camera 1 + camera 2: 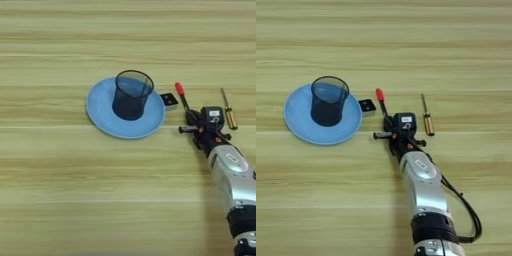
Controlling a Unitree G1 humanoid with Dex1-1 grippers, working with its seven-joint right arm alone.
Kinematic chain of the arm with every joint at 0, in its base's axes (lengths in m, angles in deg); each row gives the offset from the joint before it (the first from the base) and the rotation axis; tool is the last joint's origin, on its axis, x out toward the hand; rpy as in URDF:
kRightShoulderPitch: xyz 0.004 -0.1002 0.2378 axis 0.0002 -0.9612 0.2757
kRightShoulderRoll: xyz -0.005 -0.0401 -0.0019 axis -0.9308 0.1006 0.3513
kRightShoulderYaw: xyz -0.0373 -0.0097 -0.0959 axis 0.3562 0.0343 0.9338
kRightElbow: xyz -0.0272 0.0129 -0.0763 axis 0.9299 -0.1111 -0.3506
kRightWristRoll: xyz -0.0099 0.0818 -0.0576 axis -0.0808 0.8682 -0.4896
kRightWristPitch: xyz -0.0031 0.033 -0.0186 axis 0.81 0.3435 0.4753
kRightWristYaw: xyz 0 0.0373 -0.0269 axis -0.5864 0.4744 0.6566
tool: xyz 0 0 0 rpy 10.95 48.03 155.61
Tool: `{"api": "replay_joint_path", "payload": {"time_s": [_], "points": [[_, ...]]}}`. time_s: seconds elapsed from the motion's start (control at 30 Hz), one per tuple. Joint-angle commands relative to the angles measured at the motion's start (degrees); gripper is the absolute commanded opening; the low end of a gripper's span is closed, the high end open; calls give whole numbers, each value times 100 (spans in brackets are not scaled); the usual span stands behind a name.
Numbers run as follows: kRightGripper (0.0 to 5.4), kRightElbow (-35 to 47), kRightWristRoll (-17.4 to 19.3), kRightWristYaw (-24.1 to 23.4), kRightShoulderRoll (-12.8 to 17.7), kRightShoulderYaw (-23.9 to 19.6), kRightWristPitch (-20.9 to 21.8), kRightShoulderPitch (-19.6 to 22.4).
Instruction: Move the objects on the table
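A round light-blue plate (pixel 102 116) lies at the table's middle, and a dark mesh cup (pixel 132 95) stands upright on it. Against the plate's right rim sits a small black-and-white block (pixel 169 101). To the right of the block are the red-tipped fingers of my right gripper, pointing away from me. My right gripper (pixel 191 121) is shut, low over the table. A thin yellow-handled screwdriver (pixel 229 111) lies just to the right of the gripper, apart from it.
The silver forearm (pixel 421 180) comes up from the bottom edge, with a black cable (pixel 468 212) looping on its right side. Bare wooden table (pixel 60 200) stretches to the left, in front of and behind the objects.
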Motion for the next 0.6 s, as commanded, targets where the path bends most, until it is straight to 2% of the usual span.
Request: {"api": "replay_joint_path", "payload": {"time_s": [0.03,0.37,0.6], "points": [[29,222,-28,-167,239,-179,-137,10],[29,193,23,-260,414,-511,-174,-121],[29,149,6,-232,369,-525,-171,-128]]}}
